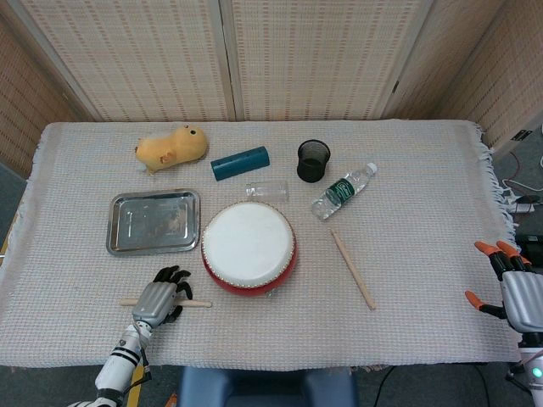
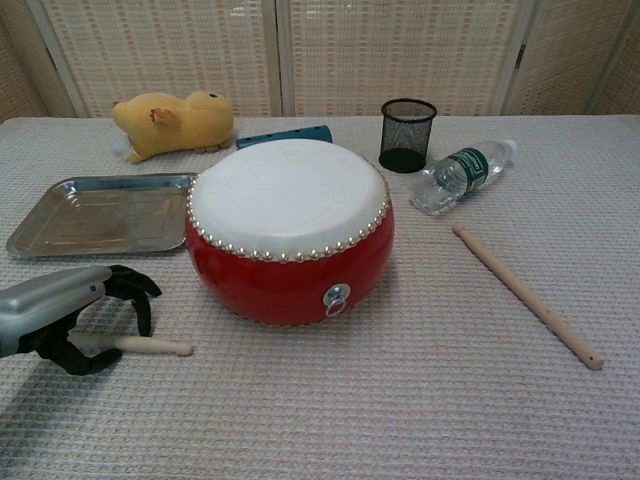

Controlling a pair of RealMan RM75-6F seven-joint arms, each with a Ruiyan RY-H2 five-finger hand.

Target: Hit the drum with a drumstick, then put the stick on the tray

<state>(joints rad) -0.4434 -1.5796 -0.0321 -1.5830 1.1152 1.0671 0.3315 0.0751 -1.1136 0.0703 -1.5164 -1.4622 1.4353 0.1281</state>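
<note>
Near the counter's front-left corner, the drumstick (image 2: pixel 135 345) was caged by the left robot hand (image 2: pixel 75 320), fingers curled around it without a visibly firm pinch, so a tighter closure was judged necessary before lifting.

Plush duck (image 1: pixel 171 147), blue tube (image 1: pixel 240 163), mesh cup (image 1: pixel 313 160), bottle (image 1: pixel 342 190).

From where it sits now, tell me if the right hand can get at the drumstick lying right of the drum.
Probably yes. The right hand sits open at the table's right edge, and only bare cloth lies between it and that drumstick; the drum sits beyond the stick.
</note>
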